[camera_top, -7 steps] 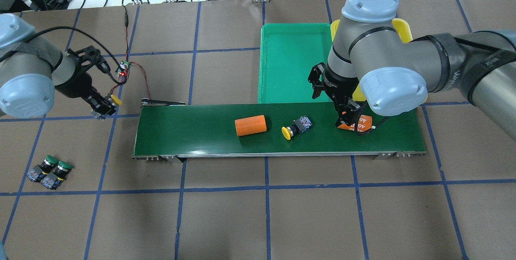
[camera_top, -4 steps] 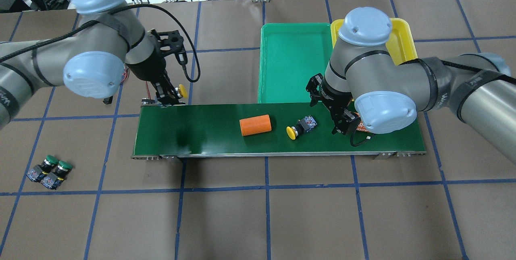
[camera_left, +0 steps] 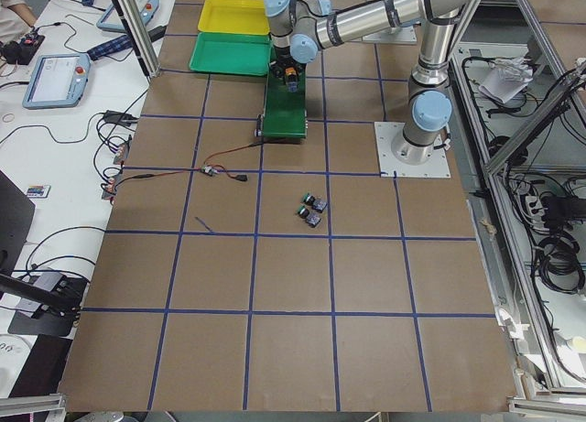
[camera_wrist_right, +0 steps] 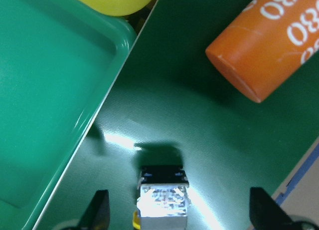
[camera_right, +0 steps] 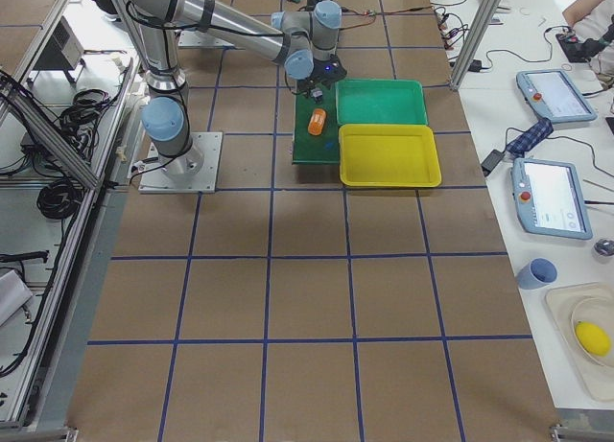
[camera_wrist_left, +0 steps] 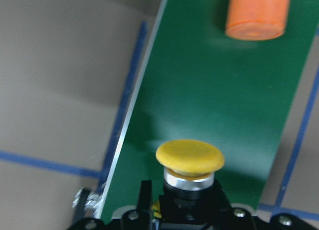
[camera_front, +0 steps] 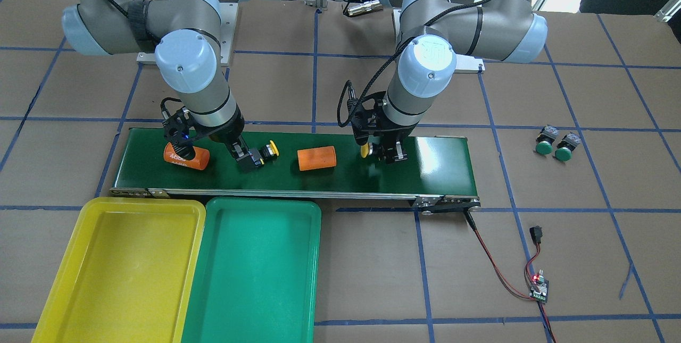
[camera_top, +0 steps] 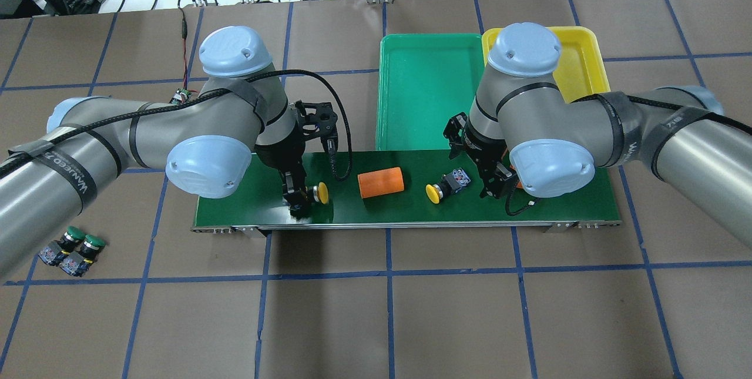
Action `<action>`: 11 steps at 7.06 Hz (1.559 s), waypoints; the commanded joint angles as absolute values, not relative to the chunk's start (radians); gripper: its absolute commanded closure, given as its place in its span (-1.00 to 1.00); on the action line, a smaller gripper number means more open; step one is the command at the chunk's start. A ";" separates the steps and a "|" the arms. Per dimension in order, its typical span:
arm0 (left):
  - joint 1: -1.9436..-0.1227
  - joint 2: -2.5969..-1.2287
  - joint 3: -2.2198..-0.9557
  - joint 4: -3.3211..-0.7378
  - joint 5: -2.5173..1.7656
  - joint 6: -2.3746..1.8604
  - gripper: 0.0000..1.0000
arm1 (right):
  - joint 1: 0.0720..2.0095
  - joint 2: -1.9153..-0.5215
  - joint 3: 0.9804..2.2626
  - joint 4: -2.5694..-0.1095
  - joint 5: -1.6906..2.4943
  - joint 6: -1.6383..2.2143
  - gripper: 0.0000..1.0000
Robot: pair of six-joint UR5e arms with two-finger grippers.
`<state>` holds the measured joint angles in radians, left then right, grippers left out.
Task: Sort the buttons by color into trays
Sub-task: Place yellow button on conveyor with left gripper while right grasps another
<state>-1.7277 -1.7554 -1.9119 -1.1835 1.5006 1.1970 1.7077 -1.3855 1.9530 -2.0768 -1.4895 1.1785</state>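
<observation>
The lying yellow button (camera_top: 447,184) is resting on its side on the conveyor belt (camera_top: 247,208), and the pale plate on the rear of its black body is carrying print too blurred to read in the right wrist view. Just beyond it the marked orange cylinder (camera_front: 187,159) is showing "4680" in white, though the right arm is covering part of it, and the wrist view is cutting the digits down to "080". The right gripper (camera_top: 498,186) is standing wide open. Its fingers (camera_wrist_right: 99,212) are showing well apart at either side of the button's body, touching neither it nor the cylinder. The other yellow button (camera_wrist_left: 189,157) is sitting in the left gripper (camera_top: 299,198), which is opening around the black body. The fingers themselves are mostly cut off at the bottom of the left wrist view. Its cap is pointing along the belt toward the plain orange cylinder (camera_top: 380,182), and whether it is touching the belt cannot be told. Two green buttons (camera_top: 70,247) are lying side by side on the table (camera_top: 411,320), well apart from the belt. The green tray (camera_top: 423,91) and the yellow tray (camera_top: 581,61) are lying side by side against the belt's far edge, the right arm hiding part of the yellow one.
</observation>
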 commanded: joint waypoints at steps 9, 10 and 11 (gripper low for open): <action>-0.806 -1.695 -2.014 -1.100 1.542 1.202 -0.76 | 1.686 -1.350 1.936 -2.077 -1.483 1.170 1.00; -0.786 -1.731 -2.011 -1.042 1.543 1.225 -1.00 | 1.686 -1.371 1.910 -2.068 -1.488 1.175 1.00; -0.754 -1.776 -2.014 -0.963 1.542 1.233 -1.00 | 1.672 -1.384 1.872 -2.068 -1.497 1.166 1.00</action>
<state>-0.8100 -1.7234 -2.0114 -1.0506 1.5432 1.2043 1.6845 -1.3649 1.9124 -2.0712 -1.4887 1.1719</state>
